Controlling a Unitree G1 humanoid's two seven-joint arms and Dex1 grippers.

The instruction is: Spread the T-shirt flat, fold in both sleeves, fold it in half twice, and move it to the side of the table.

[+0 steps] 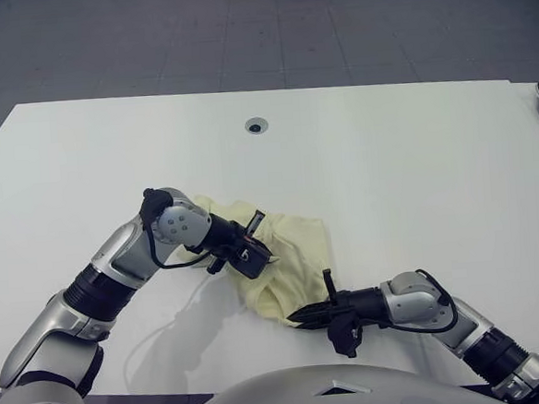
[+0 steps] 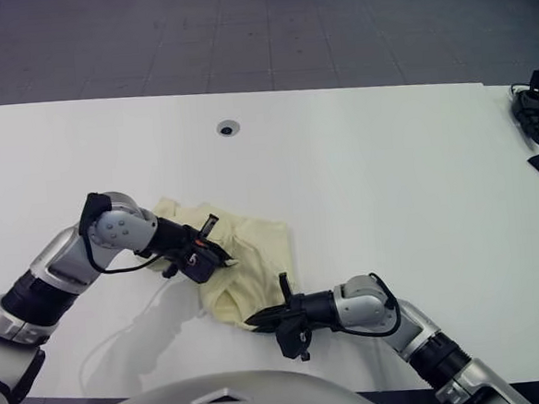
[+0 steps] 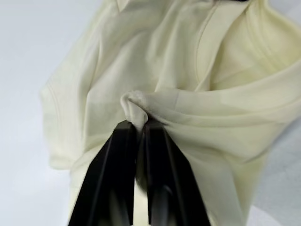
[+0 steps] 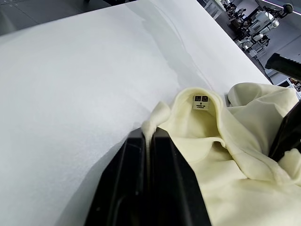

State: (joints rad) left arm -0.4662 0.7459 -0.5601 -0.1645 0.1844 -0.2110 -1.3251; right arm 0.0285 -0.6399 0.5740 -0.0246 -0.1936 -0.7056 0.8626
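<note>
- The pale yellow T-shirt (image 1: 295, 242) lies crumpled in a heap on the white table (image 1: 406, 165). It sits toward the near edge, a little left of the middle, and is not yet spread flat.
- The left gripper (image 3: 139, 125) is on the left part of the heap. Its jaws are pressed together on a small raised tuck of cloth, which bunches at the tips.
- The right gripper (image 4: 149, 134) is at the near right corner of the heap. Its jaws are closed on a thin edge of fabric just beside the collar (image 4: 186, 110), where the neck label (image 4: 201, 102) shows.
- The cloth looks light, soft and limp. It will likely sag and drape rather than hold a shape, and it will drag over the table instead of sliding as one piece.
- It is not fragile, but a thin pinch could slip out, and one layer may lift while another stays down.
- Better holds are the firmer seams, meaning the shoulders beside the collar or the hem corners. Taken well apart, they let the shirt be pulled taut.
- A tuck in the middle of the body will probably only raise a peak.
</note>
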